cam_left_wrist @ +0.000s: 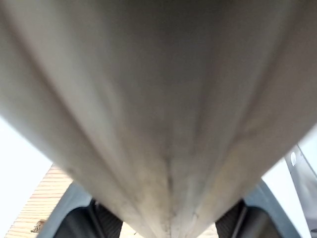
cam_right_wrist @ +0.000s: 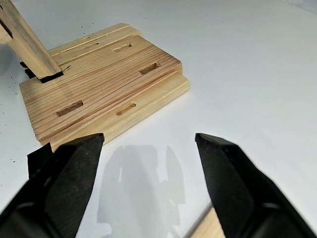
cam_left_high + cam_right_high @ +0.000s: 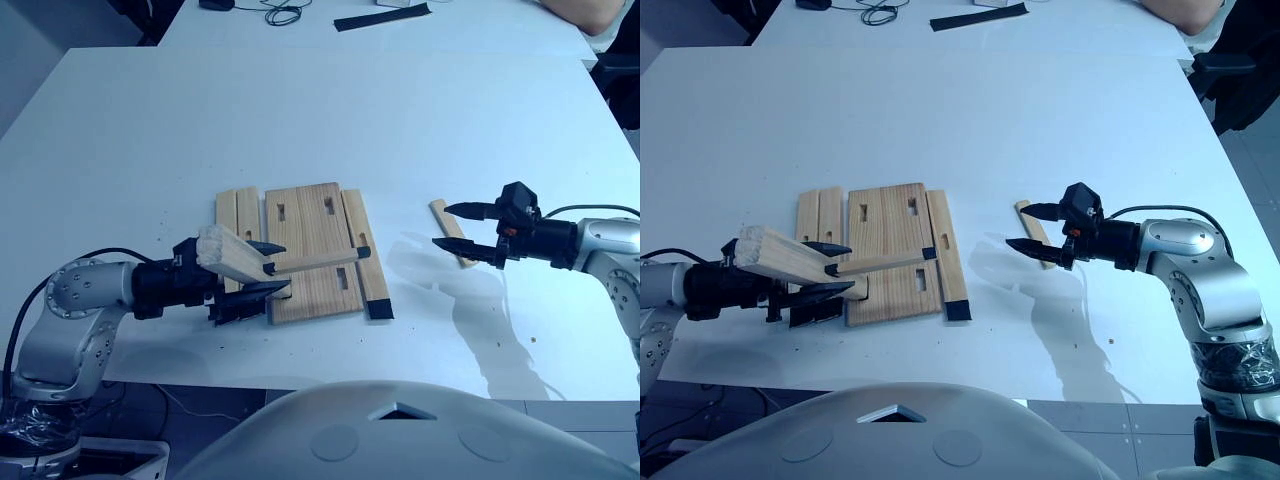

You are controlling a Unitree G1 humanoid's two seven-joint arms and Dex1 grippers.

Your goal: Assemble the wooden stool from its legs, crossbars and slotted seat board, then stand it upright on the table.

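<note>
Early days on this stool, folks, and nothing stands yet. The slotted seat board [image 3: 312,250] lies flat in the middle of the worktop [image 3: 300,120], slots facing up, and by my read none of them is clearly filled. The left claw [image 3: 278,268] is clamped on a chunky leg [image 3: 232,256], holding it tilted above the board's near-left corner. A slim bar [image 3: 320,260] runs out of that leg to the right, hanging over the board rather than lying on it. That looks like a leg and crossbar already joined, though I can't tell whether any end sits in a slot. Two loose planks [image 3: 238,225] lie flat against the board's left edge, and a black-tipped leg [image 3: 362,240] lies flat along its right edge, all of them waiting their turn. Over on the right, well apart from the board, the right claw [image 3: 442,226] hovers with its fingers spread wide and nothing between them. It is poised just above a short stick [image 3: 452,228] lying on the worktop, likely another crossbar. So the tally, as I judge it: perhaps one joint made, the other legs and bars unfitted, the board not yet carried by anything, and the final stand-up a long way off.
</note>
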